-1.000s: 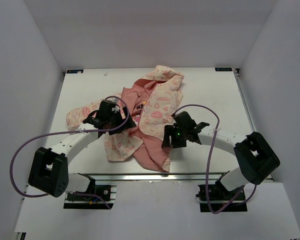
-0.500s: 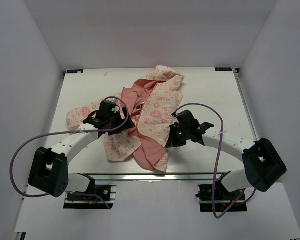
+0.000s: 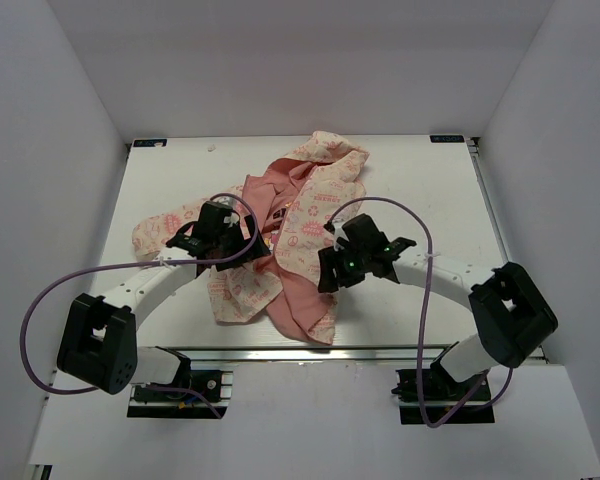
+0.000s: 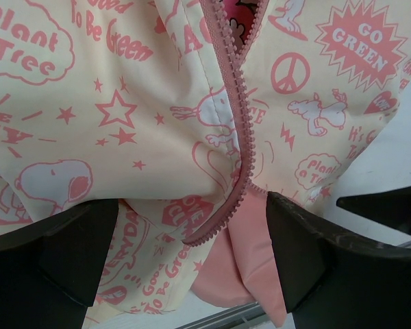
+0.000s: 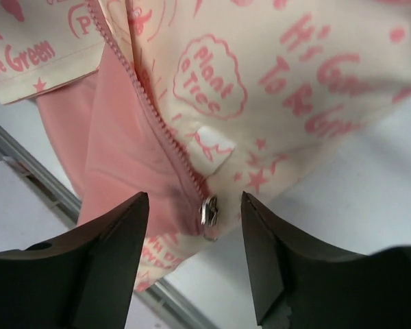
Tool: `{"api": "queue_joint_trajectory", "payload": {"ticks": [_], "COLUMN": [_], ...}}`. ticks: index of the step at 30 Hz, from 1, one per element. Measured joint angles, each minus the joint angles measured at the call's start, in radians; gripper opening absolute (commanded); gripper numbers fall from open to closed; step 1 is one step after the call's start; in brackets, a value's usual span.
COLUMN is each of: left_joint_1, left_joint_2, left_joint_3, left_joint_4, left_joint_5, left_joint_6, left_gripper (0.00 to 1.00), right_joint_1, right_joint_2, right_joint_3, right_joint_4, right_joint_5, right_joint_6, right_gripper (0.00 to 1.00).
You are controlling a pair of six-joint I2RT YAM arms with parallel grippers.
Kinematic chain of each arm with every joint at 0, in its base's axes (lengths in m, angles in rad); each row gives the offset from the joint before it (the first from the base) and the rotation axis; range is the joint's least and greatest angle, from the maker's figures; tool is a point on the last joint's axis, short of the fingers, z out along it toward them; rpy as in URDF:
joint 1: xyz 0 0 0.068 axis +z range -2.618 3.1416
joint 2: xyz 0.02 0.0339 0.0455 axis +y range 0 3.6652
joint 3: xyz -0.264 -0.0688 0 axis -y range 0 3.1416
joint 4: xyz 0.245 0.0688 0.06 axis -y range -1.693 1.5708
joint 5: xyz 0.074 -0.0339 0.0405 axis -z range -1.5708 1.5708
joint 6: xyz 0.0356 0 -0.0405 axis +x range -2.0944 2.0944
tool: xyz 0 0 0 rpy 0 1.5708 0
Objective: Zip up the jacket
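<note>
Jacket (image 3: 290,240): lies crumpled and open, cream printed side and salmon lining (image 5: 116,151) both showing. The white table (image 3: 430,190) is under it, and its surface shows on every side of the jacket. The hood end is the jacket's far part. One sleeve (image 3: 155,230) trails off the jacket's left side. A pink fold of lining forms the jacket's near tip.

Left gripper (image 3: 248,248): over the jacket's left half, beside the open front edge. In the left wrist view the left gripper (image 4: 185,233) has its jaws spread wide. Both dark fingers (image 4: 61,253) stand at the sides of the view, with only fabric between them and nothing clamped. A row of pink zipper teeth (image 4: 236,103) runs down the jacket's front between the fingers, then curls off to one side at its lower end, where lining peeks out. I cannot tell whether the fingers touch the cloth.

Right gripper (image 3: 328,272): over the jacket's right half, near its lower front edge. In the right wrist view the right gripper (image 5: 194,205) has its jaws parted, with a clear gap between the fingers (image 5: 288,253). A small metal zipper pull (image 5: 209,218) sits in that gap at the bottom end of the jacket's zipper line, apart from both fingers. Nothing is gripped. Printed cream fabric lies on one side of that zipper line and plain lining on the other.
</note>
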Motion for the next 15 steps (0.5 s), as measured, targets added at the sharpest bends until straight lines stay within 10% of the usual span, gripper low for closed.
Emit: {"api": "queue_joint_trajectory", "payload": {"ticks": [10,15], "left_joint_1": [0.000,0.000], "left_joint_2": [0.000,0.003], "left_joint_3": [-0.014,-0.014], "left_joint_4": [-0.001,-0.001], "left_joint_5": [-0.005,-0.016], "left_joint_6": [0.007,0.007], "left_gripper": [0.98,0.98], "right_joint_1": [0.007,0.069], "right_joint_2": [0.111,0.075], "right_joint_3": [-0.014,-0.099], "right_joint_4": [0.104,0.192], "right_joint_5": [-0.110,-0.177], "right_joint_6": [-0.142,-0.109], "right_gripper": [0.59,0.39]}}
